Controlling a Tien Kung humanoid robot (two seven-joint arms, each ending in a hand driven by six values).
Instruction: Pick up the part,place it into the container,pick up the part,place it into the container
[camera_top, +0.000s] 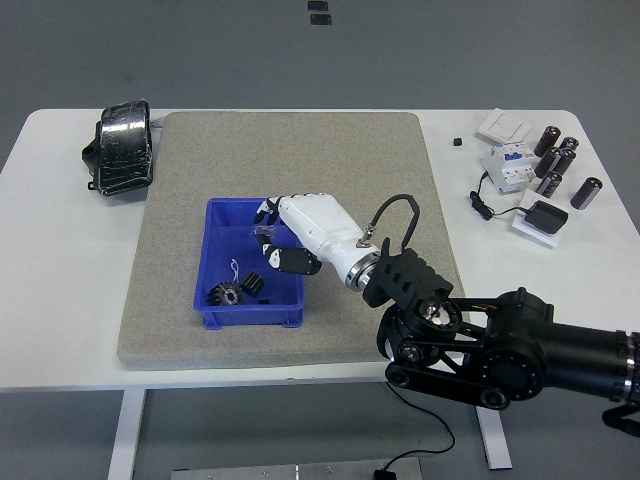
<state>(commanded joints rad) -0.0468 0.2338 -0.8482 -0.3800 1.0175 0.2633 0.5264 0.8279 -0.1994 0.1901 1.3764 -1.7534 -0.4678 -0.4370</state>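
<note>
A blue container (240, 203) sits on the grey mat (290, 150). Two black gear-like parts lie in its near end, one (225, 295) at the front left and one (252, 284) just right of it, beside a small wire piece (235, 268). My right hand (272, 245), white with black fingertips, hovers over the container's right half. Its fingers are loosely spread and hold nothing. The left arm is out of view.
A black wrapped object (120, 148) lies at the table's back left. At the back right are a white switch (503, 125), a circuit breaker (505, 165), several black cylinders (560, 160), a black adapter (545, 217) and a small black cube (457, 142).
</note>
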